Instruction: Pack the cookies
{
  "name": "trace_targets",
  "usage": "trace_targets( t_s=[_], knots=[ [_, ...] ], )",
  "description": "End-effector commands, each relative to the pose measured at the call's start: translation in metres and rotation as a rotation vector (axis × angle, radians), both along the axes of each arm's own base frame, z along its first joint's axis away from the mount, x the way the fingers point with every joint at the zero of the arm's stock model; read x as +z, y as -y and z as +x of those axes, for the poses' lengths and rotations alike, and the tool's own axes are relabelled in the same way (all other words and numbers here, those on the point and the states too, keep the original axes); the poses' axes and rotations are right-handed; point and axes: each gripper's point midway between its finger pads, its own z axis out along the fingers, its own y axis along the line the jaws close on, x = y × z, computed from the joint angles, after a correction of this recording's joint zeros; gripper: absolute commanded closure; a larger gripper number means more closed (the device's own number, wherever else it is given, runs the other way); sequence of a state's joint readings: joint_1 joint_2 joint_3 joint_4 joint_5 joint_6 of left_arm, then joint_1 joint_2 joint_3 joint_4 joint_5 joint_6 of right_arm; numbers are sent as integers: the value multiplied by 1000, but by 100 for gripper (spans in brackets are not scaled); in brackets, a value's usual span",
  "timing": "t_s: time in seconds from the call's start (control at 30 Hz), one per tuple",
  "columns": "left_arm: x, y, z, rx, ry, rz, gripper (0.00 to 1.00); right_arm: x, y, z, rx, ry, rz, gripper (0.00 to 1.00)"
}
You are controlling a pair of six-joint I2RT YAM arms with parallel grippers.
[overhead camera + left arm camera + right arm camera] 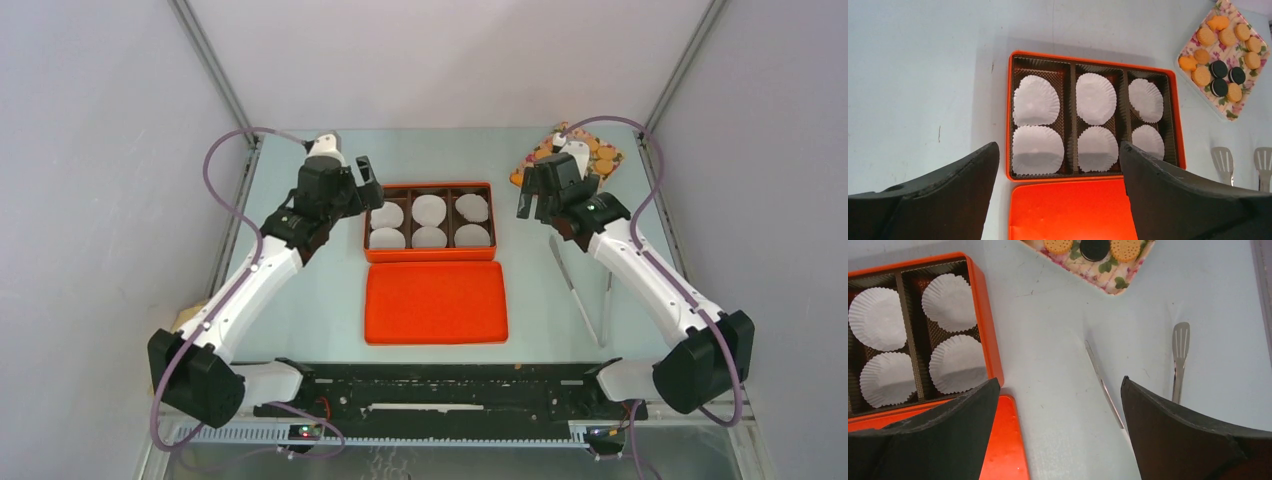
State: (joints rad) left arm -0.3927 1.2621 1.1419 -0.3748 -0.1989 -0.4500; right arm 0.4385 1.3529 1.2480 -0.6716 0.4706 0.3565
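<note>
The cookies (603,160), orange-golden and dark brown, lie on a floral tray (612,172) at the far right, partly hidden behind my right wrist. The left wrist view shows orange cookies (1205,36) and dark ones (1218,69). The right wrist view shows a few (1094,247) at its top edge. The orange box (430,257) holds several empty white liners (430,208). My left gripper (368,185) is open and empty above the box's left end, also in its own view (1058,147). My right gripper (530,200) is open and empty between box and tray, also in its own view (1060,380).
The orange lid (435,302) lies flat just in front of the box. Metal tongs lie on the table right of the lid, one arm (575,285) beside the other (606,305); their spatula tip (1180,340) shows in the right wrist view.
</note>
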Motion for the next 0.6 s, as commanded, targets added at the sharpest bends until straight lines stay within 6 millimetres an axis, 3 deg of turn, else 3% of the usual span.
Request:
trace_targets(
  t_s=[0.0,0.17,0.4,0.57],
  knots=[
    [-4,-1,-10,13,23,-33,6,11,9,-10,-39,29,8,0],
    [-9,5,-21,-7,16,-46,6,-14,13,-26,-35,-50,19,0],
    [-19,23,-36,-70,1,-56,6,-80,26,-80,-137,-242,123,0],
    [-26,28,-38,-86,-11,-67,6,-104,39,-108,-185,-291,210,0]
  ],
)
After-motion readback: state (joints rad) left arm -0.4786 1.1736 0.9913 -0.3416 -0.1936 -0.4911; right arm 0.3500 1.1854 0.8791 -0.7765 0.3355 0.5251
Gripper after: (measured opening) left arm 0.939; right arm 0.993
